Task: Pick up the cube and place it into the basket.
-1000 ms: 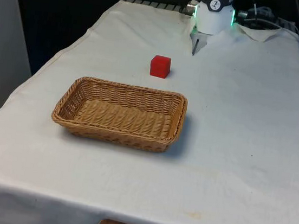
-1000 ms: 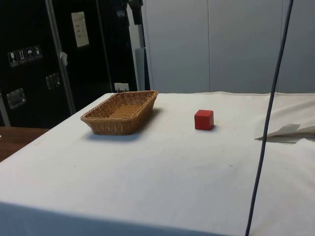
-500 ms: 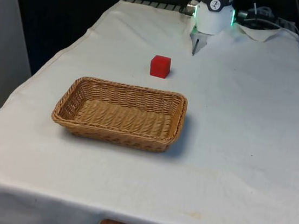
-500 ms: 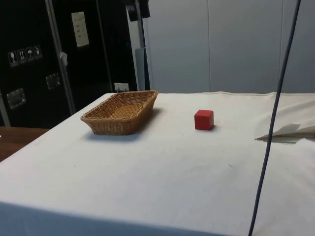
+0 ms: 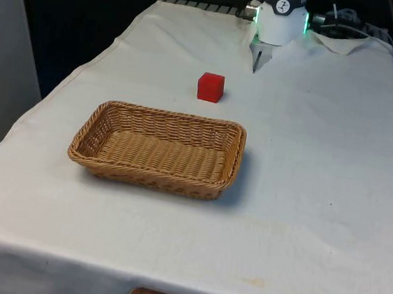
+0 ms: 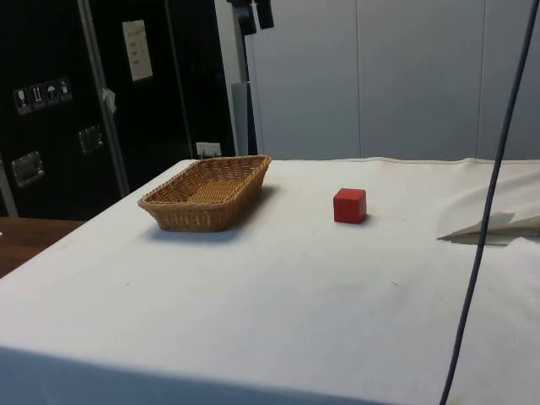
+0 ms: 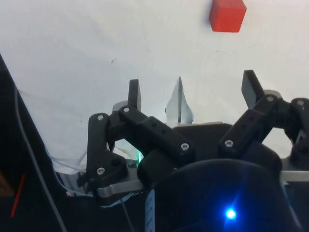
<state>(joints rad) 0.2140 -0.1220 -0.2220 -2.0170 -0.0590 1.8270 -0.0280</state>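
A red cube [image 5: 210, 87] sits on the white cloth just beyond the far rim of the wicker basket [image 5: 151, 181], apart from it. The side view has the cube [image 6: 349, 205] to the right of the basket [image 6: 202, 215], which holds nothing. My gripper [image 6: 256, 12] hangs high above the table, over the basket's far end in that view. In the wrist view the gripper [image 7: 193, 89] is open, nothing between its two black fingers [image 7: 134, 93], and the cube [image 7: 227, 14] lies far below on the cloth.
The robot base [image 5: 280, 17] stands at the table's far end with a folded flap of cloth [image 5: 259, 55] before it. A dark cable [image 6: 488, 219] hangs across the side view's right. Bare cloth surrounds the basket.
In the side view my gripper has shifted right along the top edge, towards the cube's side, and the hanging cable has swung right too. Cube and basket have not moved.
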